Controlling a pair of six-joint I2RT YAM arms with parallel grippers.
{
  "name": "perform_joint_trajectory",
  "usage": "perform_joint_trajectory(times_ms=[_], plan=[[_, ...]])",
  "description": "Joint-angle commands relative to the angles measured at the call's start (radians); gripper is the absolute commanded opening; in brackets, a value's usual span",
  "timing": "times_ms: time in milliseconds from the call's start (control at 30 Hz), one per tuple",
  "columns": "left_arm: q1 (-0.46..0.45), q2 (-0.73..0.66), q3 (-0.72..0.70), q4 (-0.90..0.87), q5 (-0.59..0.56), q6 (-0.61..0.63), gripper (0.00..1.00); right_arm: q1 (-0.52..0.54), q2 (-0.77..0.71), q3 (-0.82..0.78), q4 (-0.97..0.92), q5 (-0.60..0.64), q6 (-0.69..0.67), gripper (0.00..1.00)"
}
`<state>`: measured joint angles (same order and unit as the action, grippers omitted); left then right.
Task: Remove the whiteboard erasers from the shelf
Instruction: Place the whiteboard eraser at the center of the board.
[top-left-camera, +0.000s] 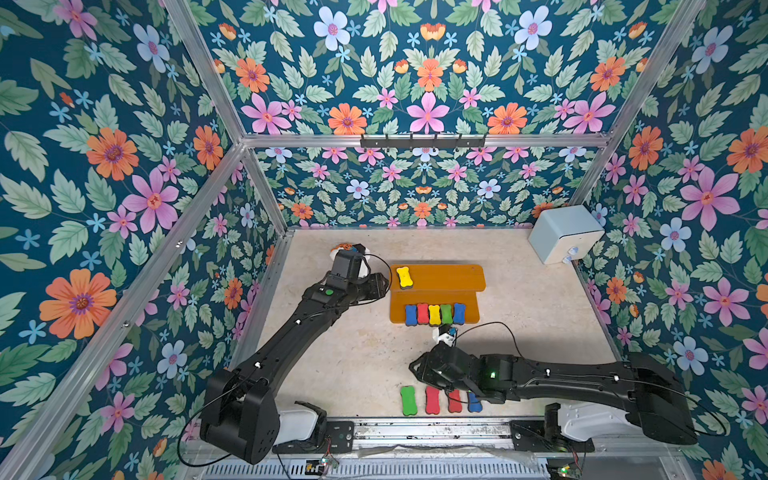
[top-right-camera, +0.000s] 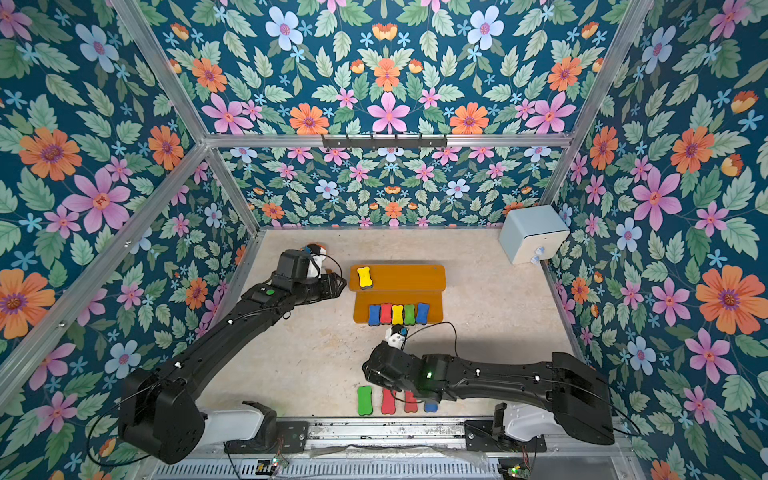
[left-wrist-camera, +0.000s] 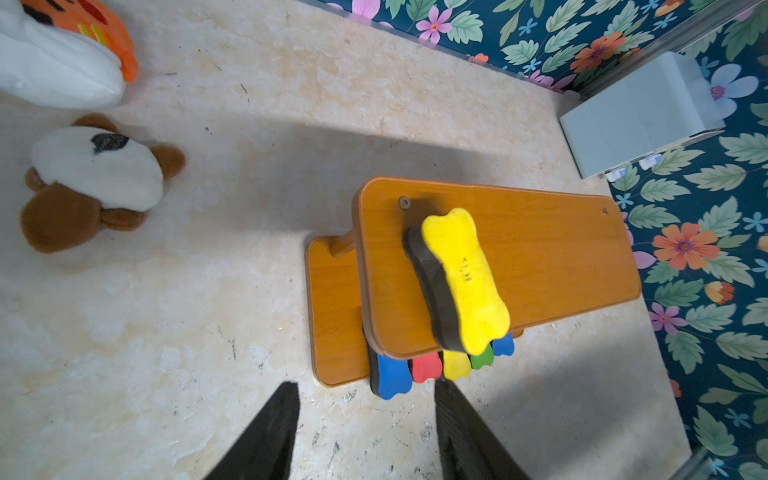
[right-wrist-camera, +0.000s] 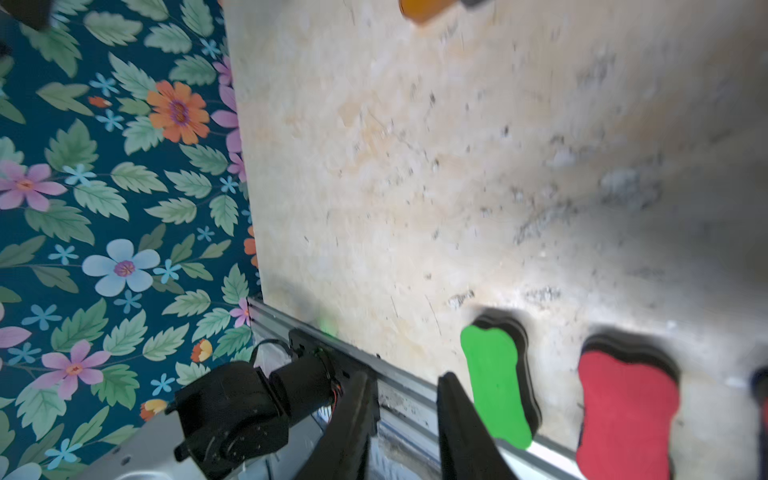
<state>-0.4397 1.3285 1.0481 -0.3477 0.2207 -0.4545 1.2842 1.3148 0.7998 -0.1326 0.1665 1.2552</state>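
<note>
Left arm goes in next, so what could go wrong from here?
1. The lower row is packed touching; the left gripper may not fit between, and one pull could drag neighbours.
2. The yellow eraser on the shelf top reaches its front edge; a nudge could drop it.
3. The green eraser lies at the front rail beside the open right gripper; it might get pushed off.
</note>
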Motion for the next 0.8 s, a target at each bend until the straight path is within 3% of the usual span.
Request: perform_joint_trajectory(times_ms=[0,167,367,767], plan=[[-0.056,0.035,0.057,-0.046,-0.135,-0.029,0.55,-0.064,-0.038,0.045,-0.105,0.146,-0.211,0.34],[-0.132,0.135,0.189,-0.137,-0.320,-0.051,0.53,-0.218,-0.094,0.081,-0.143,0.216,-0.436,0.35],[-0.192,0.261,0.354,-0.217,-0.449,-0.141,0.51,-0.426,-0.102,0.100,-0.130,0.091,-0.635,0.35],[-0.304,0.436,0.602,-0.397,-0.657,-0.278,0.53,-0.643,-0.060,0.094,-0.090,-0.104,-0.793,0.38]])
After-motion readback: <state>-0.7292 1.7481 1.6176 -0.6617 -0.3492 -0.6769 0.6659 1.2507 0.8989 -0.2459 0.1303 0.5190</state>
